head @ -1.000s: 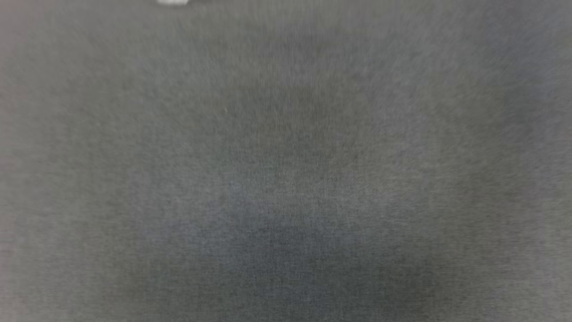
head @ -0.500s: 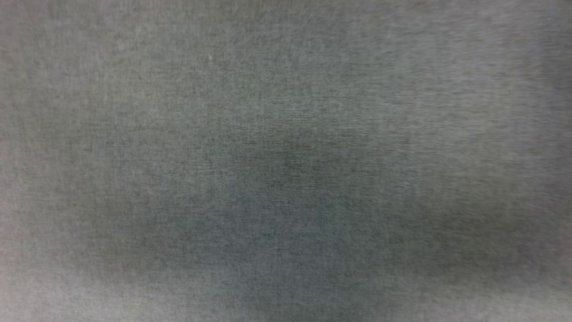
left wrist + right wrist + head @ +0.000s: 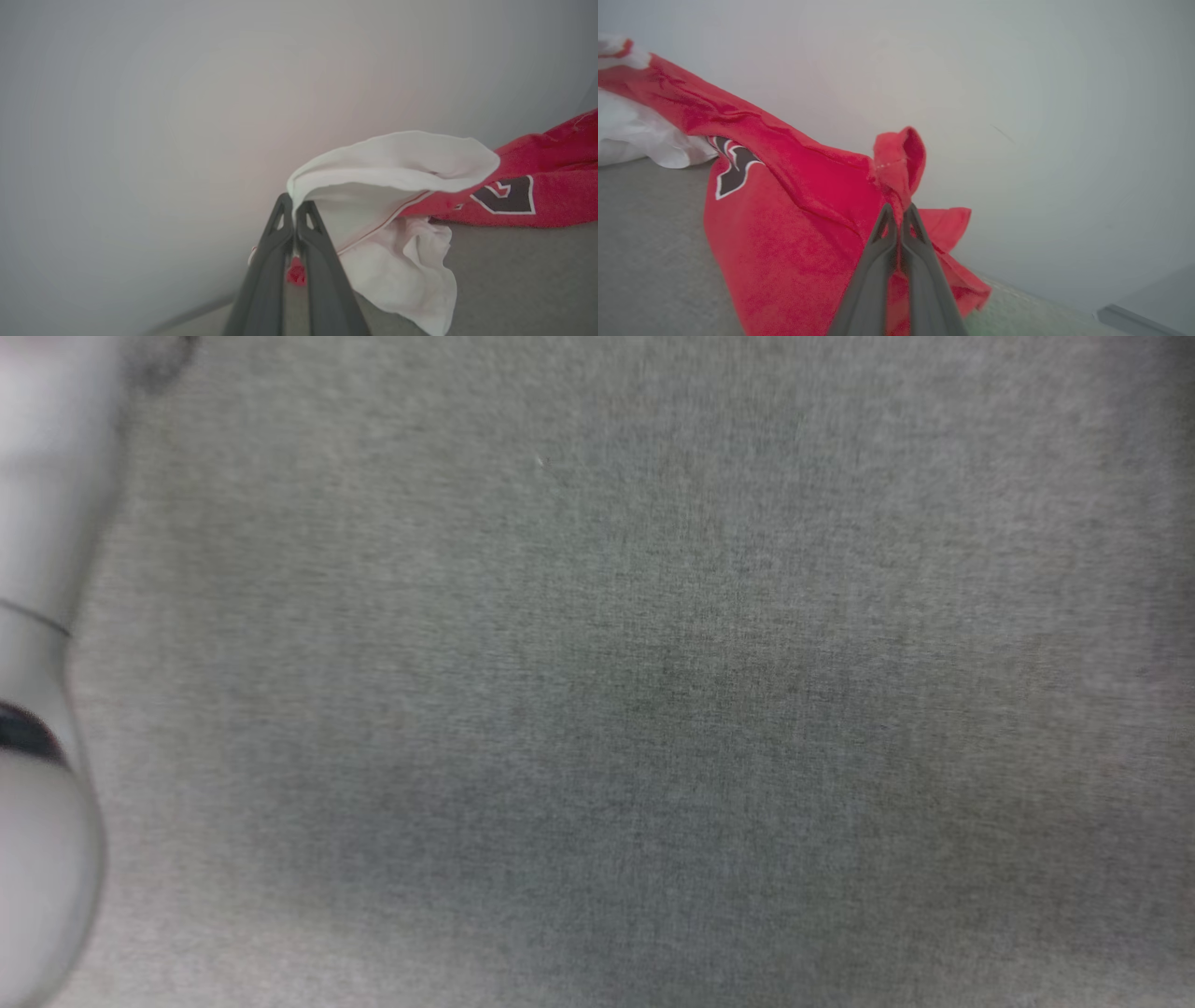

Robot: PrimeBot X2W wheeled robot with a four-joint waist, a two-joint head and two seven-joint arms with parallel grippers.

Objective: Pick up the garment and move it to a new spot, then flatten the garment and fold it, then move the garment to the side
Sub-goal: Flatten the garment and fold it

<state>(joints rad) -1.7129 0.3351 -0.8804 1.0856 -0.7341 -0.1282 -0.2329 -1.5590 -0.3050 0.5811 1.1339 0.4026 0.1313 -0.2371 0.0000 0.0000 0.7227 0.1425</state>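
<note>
Left gripper (image 3: 294, 205): pinched closed on the white sleeve (image 3: 397, 158) of the garment (image 3: 551, 154).
Right gripper (image 3: 898, 212): clamped tight on a red hem fold.
Garment: held up between both, its lower part draped on the grey surface (image 3: 653, 709).
Progress: the pickup looks done; flattening, folding and setting aside are left.
Change: a pale forearm (image 3: 37, 756) is now at the head view's left edge, absent before.

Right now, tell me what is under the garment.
A grey surface shows beneath the garment, which sags onto it while the left gripper and right gripper pinch its edges. Whatever lies where the fabric rests is covered.
</note>
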